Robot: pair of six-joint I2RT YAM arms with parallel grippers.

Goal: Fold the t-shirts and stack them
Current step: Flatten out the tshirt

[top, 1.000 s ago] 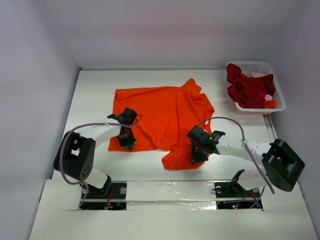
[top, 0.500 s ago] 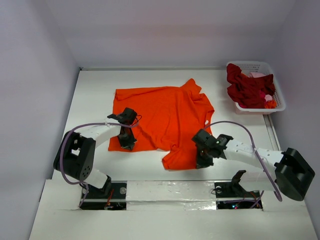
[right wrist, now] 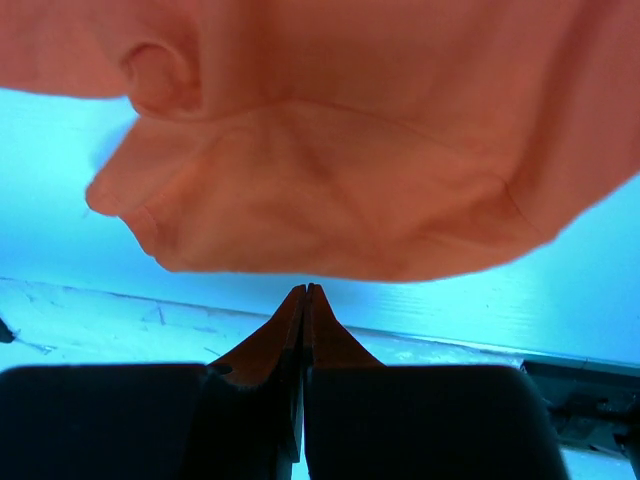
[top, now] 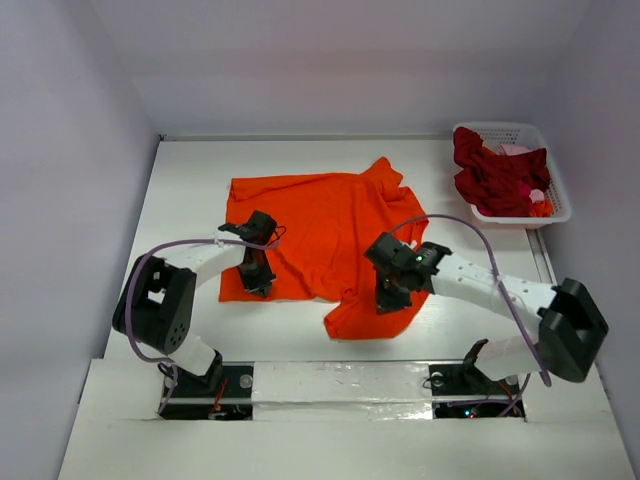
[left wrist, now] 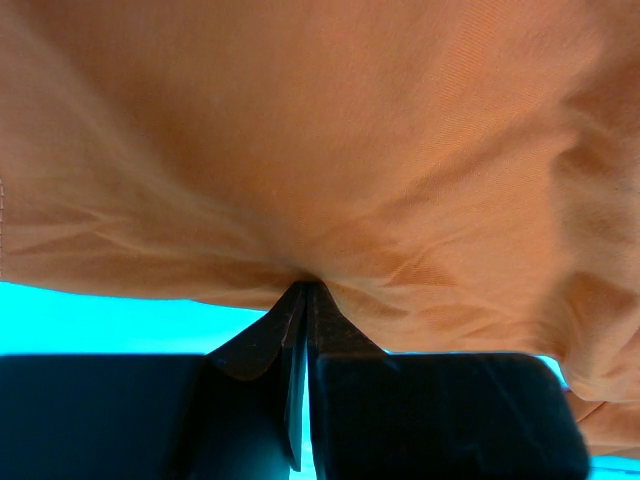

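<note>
The left claw [left wrist: 303, 290] pinches the orange t-shirt [top: 330, 215] at its near hem, the right claw [right wrist: 305, 290] clenched at that edge, maybe on nothing, so lifting could skew the fold

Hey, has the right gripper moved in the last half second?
Yes. The right gripper has pulled back from the table's near edge and shifted slightly leftward.

A robot lab cell — bare white walls [top: 350, 60] boxing in a white table [top: 190, 190].
</note>
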